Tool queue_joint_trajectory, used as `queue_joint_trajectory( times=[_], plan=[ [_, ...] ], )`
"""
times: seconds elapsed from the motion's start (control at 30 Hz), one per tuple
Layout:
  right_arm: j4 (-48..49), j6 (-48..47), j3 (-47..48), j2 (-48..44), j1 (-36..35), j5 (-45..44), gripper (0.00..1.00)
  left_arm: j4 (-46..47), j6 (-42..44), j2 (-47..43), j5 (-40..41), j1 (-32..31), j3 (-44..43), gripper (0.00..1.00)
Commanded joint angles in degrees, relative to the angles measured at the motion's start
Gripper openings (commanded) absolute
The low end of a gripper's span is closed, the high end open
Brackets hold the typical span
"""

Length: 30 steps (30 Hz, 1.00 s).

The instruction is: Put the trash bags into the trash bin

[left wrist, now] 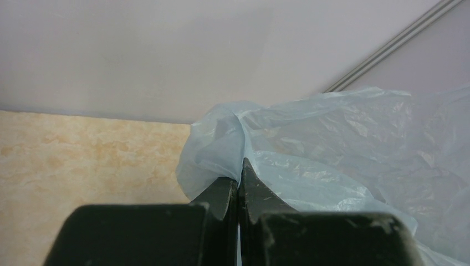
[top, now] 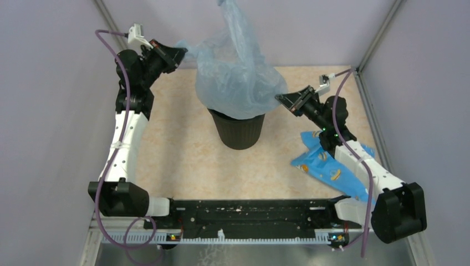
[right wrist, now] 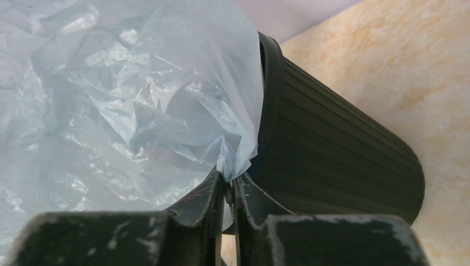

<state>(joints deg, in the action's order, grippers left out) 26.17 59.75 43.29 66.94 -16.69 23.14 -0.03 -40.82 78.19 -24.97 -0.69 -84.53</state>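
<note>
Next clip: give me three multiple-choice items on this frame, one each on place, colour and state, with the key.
1. Where is the trash bag? A) draped over the trash bin's mouth B) flat on the table C) folded by the arms' bases
2. The trash bin is: A) white B) black C) red
3. The left claw is: A) open, empty B) shut on the trash bag C) out of view
Key: 1 A, film covers the rim; 2 B, dark ribbed wall; 3 B, film pinched in it.

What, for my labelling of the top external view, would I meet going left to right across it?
In order: left gripper → trash bag → right gripper → blue printed packet. The trash bin sits under the bag, so it is left out.
</note>
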Motion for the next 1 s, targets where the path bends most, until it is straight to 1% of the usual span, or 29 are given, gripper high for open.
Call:
queue_joint_trajectory(
  times=[0.0, 0.1, 0.27, 0.37, 0.43, 0.63, 0.73, 0.77, 0.87, 0.97],
  plan=[
    [-6.91, -7.88, 7.52, -3.58, -4.23, -9.92, 0.05, 3.58, -0.27, -1.00, -1.76, 0.28, -0.54, 0.00],
    [-15.88, -16.11, 13.74, -1.79, -8.78, -16.37, 0.00, 4.14, -0.71, -1.21, -2.14, 0.32, -0.25, 0.00],
    [-33.61, -26.70, 26.97, 7.18, -16.65, -25.76, 0.00, 4.90, -1.57, -0.95, -3.25, 0.08, -0.60, 0.00],
    [-41.31, -31.85, 34.86, 13.41, -21.12, -32.42, 0.00, 5.36, -1.99, -0.60, -3.48, -0.35, -0.69, 0.00],
    [-45.92, -34.13, 39.20, 18.27, -23.39, -37.43, 0.00, 5.47, -1.99, -0.35, -3.72, -0.73, -0.88, 0.00],
    [-60.55, -36.91, 54.09, 32.09, -27.06, -47.11, 0.00, 5.57, -1.99, 0.11, -4.04, -1.26, -0.94, 0.00],
    [-64.59, -37.15, 59.26, 35.09, -28.78, -49.29, 0.00, 5.57, -1.95, 0.16, -3.91, -1.25, -0.71, 0.00],
    [-64.63, -37.16, 59.73, 34.95, -29.15, -49.40, 0.01, 5.57, -1.81, 0.12, -3.73, -1.30, -0.64, 0.00],
    [-63.62, -36.78, 59.57, 32.86, -29.61, -48.59, 0.11, 5.57, -1.55, 0.08, -3.11, -1.31, -0.58, 0.00],
    [-63.08, -36.22, 58.99, 30.10, -29.67, -47.65, 0.23, 5.44, -1.62, 0.23, -2.40, -1.31, -0.67, 0.00]
  ],
)
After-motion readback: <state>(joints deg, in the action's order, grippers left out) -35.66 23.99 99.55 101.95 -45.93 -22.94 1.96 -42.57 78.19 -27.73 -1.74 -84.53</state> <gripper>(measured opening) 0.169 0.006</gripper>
